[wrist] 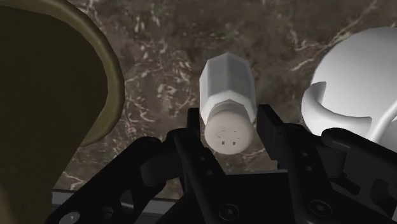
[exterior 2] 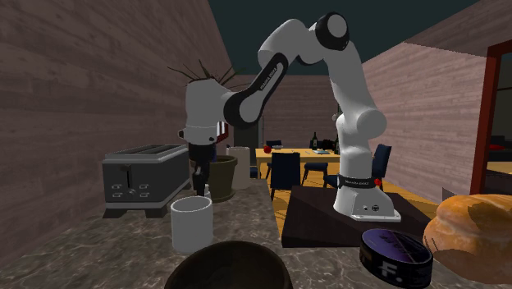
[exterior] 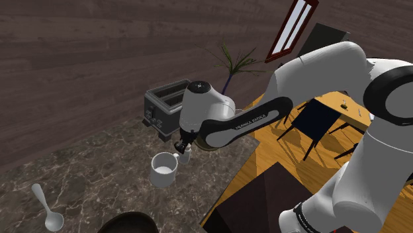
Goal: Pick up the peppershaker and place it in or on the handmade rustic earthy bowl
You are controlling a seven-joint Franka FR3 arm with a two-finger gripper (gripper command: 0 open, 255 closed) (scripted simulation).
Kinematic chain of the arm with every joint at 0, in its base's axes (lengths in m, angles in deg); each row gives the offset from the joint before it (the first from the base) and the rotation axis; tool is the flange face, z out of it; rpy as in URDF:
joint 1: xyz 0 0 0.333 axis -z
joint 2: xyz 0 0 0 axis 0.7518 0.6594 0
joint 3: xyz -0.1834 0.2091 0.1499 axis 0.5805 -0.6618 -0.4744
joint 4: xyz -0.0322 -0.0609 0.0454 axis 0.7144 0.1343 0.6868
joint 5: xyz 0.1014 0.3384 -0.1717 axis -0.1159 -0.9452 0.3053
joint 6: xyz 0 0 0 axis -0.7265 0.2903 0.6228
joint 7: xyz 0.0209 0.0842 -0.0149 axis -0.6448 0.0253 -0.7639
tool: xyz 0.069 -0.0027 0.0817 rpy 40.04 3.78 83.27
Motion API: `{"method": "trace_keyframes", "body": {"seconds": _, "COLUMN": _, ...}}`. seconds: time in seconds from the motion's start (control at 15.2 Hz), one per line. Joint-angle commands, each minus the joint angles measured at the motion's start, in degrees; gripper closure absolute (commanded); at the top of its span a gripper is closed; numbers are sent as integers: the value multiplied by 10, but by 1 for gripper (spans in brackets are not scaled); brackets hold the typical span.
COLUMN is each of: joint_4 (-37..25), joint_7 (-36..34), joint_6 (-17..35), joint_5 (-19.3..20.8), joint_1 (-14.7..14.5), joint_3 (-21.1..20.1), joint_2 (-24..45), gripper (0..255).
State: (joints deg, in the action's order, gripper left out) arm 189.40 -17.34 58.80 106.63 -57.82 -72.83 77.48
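The white peppershaker (wrist: 227, 95) stands between my black fingers, which stand open with a gap on each side of its holed cap. My gripper (exterior: 183, 144) hangs low over the dark marble counter (exterior: 92, 172), with the shaker (exterior: 186, 157) right beside a white mug (exterior: 163, 170). An olive-brown earthy bowl (wrist: 57, 95) sits close on the shaker's other side, and it also stands just behind the gripper (exterior 2: 199, 185) as a bowl (exterior 2: 222, 177) in the second exterior view. A darker bowl (exterior 2: 234, 267) lies at the counter's near edge.
A grey toaster (exterior: 165, 106) stands behind the gripper, near a spiky plant (exterior: 233, 65). A white spoon (exterior: 46, 208) lies at the shoulder view's lower left. A round black tin (exterior 2: 395, 256) and a bread loaf (exterior 2: 476, 226) sit beside the stand (exterior 2: 345, 217).
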Motion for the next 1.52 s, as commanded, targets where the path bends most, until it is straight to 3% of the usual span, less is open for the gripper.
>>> {"method": "trace_keyframes", "body": {"seconds": 0.0, "joint_4": 0, "joint_7": 4, "joint_6": -6, "joint_5": -4, "joint_1": 1, "joint_3": -1, "joint_2": -4, "gripper": 255}}
{"method": "trace_keyframes", "body": {"seconds": 1.45, "joint_4": -53, "joint_7": 73, "joint_6": -149, "joint_5": -87, "joint_1": 16, "joint_3": -23, "joint_2": -109, "gripper": 255}}
